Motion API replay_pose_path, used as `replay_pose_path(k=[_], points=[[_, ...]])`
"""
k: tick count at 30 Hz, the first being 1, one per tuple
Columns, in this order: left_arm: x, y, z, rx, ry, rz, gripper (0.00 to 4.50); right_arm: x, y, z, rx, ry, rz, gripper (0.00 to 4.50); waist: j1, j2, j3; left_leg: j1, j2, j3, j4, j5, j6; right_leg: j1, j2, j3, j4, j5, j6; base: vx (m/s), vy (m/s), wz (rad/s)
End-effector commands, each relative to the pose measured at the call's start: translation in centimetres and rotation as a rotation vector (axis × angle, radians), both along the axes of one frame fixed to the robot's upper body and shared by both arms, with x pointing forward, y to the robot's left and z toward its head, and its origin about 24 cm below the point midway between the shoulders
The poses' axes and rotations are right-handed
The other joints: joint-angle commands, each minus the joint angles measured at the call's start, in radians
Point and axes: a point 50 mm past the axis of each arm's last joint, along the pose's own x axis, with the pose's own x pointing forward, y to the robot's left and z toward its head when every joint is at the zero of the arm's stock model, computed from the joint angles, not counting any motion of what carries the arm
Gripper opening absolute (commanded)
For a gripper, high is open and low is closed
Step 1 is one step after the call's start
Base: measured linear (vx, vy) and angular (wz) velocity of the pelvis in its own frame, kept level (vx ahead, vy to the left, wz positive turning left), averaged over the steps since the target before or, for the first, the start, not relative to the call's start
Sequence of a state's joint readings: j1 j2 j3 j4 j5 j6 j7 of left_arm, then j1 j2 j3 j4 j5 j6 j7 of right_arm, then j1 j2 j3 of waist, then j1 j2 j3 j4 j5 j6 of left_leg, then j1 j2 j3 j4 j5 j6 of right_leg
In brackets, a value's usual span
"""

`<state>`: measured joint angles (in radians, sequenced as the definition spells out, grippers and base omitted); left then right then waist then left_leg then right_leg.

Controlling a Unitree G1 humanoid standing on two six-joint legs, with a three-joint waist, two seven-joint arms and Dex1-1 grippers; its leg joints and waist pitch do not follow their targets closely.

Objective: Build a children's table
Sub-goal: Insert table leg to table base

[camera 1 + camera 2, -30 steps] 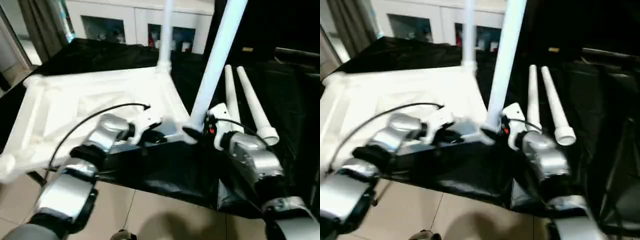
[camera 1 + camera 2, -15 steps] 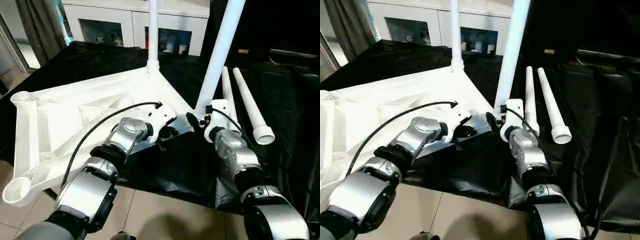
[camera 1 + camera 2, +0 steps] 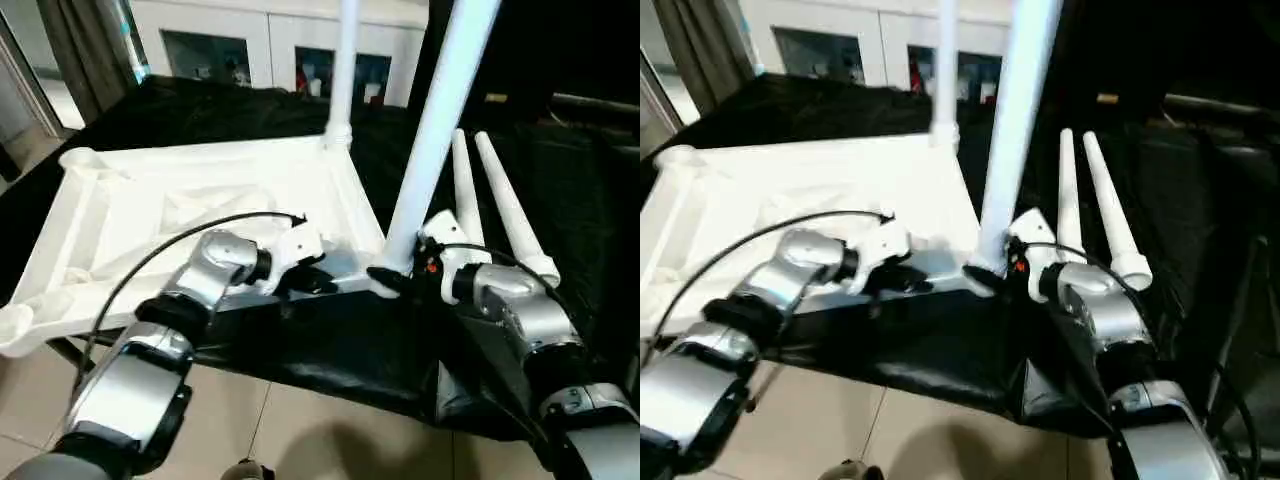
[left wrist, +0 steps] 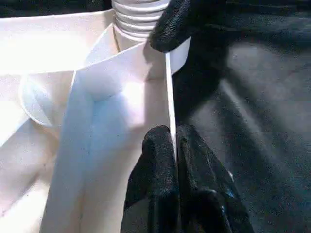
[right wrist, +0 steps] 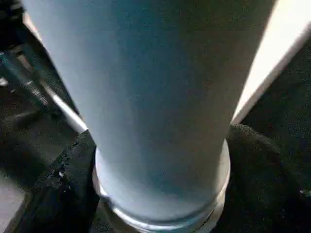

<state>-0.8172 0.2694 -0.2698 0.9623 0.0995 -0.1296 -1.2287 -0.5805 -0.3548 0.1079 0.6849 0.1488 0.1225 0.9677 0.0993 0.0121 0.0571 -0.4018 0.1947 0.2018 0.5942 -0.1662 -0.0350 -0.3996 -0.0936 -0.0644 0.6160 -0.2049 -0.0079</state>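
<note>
The upturned tabletop (image 3: 200,200) lies on the black cloth (image 3: 330,350), the left gripper (image 4: 174,141) pinched shut on its near rim beside the corner leg (image 3: 430,130), whose base the right gripper (image 3: 395,283) straddles with fingers (image 5: 63,184) spread either side, two spare legs (image 3: 500,200) lying beyond.

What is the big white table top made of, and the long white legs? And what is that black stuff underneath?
The tabletop looks like moulded plastic: smooth, slightly glossy, with thin ribs and round corner sockets. The legs, like the standing leg and the two loose legs, seem to be the same white plastic; one open end shows they are hollow. The black cover is probably thin cloth or plastic sheet: it wrinkles and shines.
</note>
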Motion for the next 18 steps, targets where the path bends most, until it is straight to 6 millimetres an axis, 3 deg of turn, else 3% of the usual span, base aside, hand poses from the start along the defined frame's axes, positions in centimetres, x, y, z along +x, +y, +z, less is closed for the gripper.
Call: replay_pose_path(k=[1, 5, 6, 18], points=[[-0.8, -0.6, 0.4, -0.06, 0.036, -0.123, 0.0, 0.0, -1.0, 0.9, -0.013, -0.017, 0.015, 3.84, 0.002, -0.001, -0.08, 0.03, 0.044, -0.017, -0.058, -0.123, 0.098, 0.055, -0.059, 0.035, -0.045, 0.101, -0.309, 0.0, 0.0, 0.0], [-0.9, -0.1, 0.5, -0.053, 0.043, -0.133, 0.0, -0.3, -0.8, 1.0, -0.021, 0.001, 0.087, 3.84, 0.001, -0.001, -0.08, 0.032, 0.045, -0.017, -0.059, -0.14, 0.087, 0.053, -0.059, 0.036, -0.047, 0.075, -0.309, 0.0, 0.0, 0.0], [-0.8, 0.0, 0.5, -0.052, 0.041, -0.131, 0.0, -0.4, -0.8, 0.9, -0.026, 0.003, 0.092, 3.5, 0.001, 0.0, -0.08, 0.033, 0.045, -0.017, -0.059, -0.137, 0.084, 0.053, -0.059, 0.036, -0.047, 0.072, -0.308, 0.0, 0.0, 0.0], [-0.3, 0.2, 0.8, -0.055, 0.02, -0.065, 0.0, -0.8, 0.3, -0.2, 0.033, 0.029, 0.05, 2.8, 0.002, 0.004, -0.08, 0.033, 0.044, -0.018, -0.059, -0.141, 0.067, 0.051, -0.058, 0.036, -0.047, 0.056, -0.302, 0.0, 0.0, 0.0]])
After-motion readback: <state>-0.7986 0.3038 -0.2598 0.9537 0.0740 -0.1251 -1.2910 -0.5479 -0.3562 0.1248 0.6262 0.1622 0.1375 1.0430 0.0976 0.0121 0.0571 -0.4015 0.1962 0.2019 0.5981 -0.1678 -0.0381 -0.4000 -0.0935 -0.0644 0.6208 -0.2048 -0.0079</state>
